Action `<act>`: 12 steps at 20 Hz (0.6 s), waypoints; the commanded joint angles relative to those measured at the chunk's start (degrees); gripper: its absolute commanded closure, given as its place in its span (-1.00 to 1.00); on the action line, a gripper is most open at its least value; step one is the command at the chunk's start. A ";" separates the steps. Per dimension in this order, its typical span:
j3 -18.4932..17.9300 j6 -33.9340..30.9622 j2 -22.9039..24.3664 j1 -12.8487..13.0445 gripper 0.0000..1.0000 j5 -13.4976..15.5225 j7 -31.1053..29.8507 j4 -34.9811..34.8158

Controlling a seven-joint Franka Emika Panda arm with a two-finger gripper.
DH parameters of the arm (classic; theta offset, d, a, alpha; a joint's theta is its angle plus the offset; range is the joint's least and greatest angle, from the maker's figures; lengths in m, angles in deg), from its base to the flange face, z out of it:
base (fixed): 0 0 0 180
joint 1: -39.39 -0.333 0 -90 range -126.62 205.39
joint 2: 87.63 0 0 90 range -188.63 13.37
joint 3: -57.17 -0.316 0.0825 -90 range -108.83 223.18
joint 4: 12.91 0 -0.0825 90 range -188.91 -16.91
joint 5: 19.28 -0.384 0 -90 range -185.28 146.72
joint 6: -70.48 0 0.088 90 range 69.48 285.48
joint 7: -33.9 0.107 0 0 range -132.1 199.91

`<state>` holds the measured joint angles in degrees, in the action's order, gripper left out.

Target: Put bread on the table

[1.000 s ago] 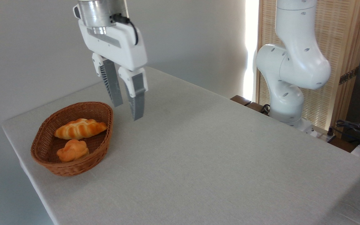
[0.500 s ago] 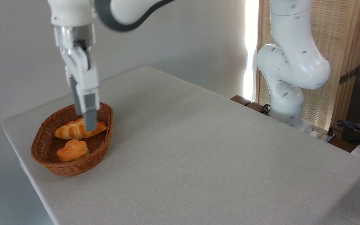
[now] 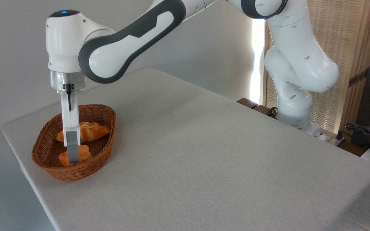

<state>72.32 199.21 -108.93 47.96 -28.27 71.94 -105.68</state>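
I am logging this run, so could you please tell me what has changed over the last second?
The gripper swung left from above the table, turned edge-on to the camera and came down into the basket, where it now sits at the small bun. The jaws have not closed on it. The bun, the braided loaf and the basket lie where they were.

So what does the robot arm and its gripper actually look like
The arm is glossy white with rounded joints and dark grey curved bands. A small blue light glows on top of the wrist housing, above a silver metal ring. The gripper is slim and white with grey fingers; a short black cable runs down it.
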 commanded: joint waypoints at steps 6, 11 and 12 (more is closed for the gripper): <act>0.85 6.45 -0.59 -0.22 -0.10 -2.35 0.20 -4.00; 0.85 6.36 -0.50 -0.31 0.30 -2.35 0.37 -4.00; 0.85 6.36 -0.50 -0.31 0.30 -2.35 0.37 -4.00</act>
<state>72.92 204.49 -109.75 47.99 -29.66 71.95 -109.17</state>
